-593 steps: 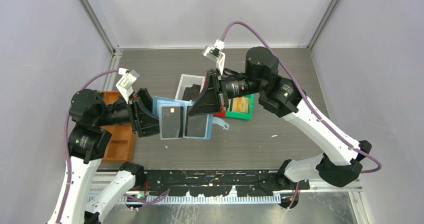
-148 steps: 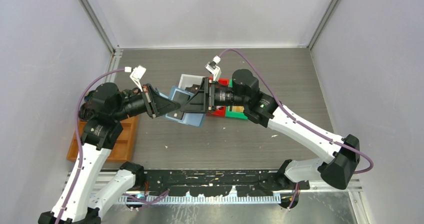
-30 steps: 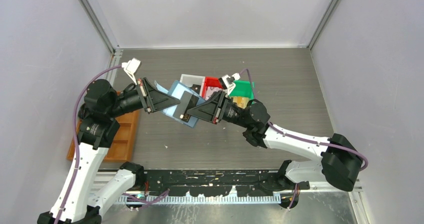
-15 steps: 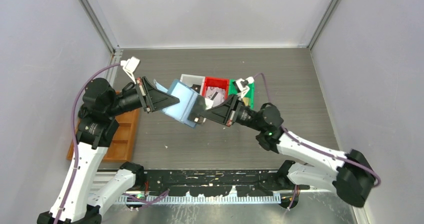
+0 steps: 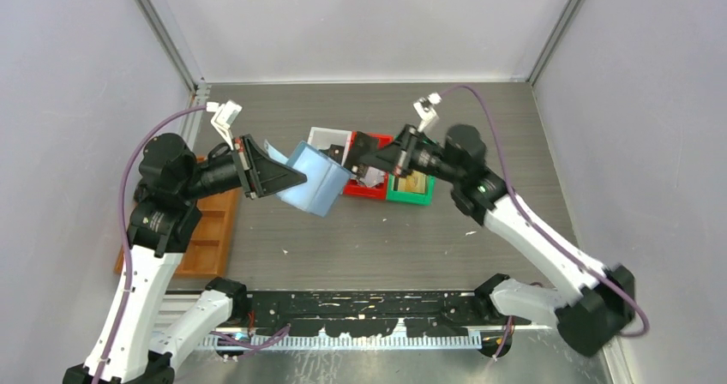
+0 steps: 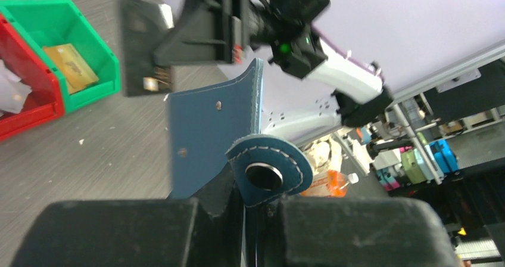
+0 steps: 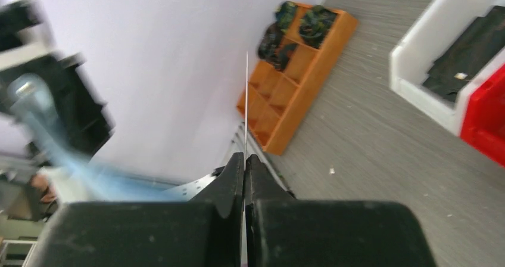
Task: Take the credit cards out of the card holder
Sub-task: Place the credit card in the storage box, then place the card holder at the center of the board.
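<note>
- Card holder [image 5: 315,181], left of the red bin [image 5: 364,192]: one edge hidden inside the left end effector [image 5: 298,178]; only a blurred pale-blue smear in the right wrist view; slots not visible.
- Black card [image 6: 140,40]: edge-on in the right wrist view, face unreadable.
- Red bin: cropped in both wrist views; contents partly covered by the right end effector [image 5: 375,154].
- Orange tray [image 5: 210,230], far left of the red bin: mostly under the left arm.

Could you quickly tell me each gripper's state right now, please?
The left gripper is closed on the card holder.
The right gripper is closed on a dark credit card.
</note>
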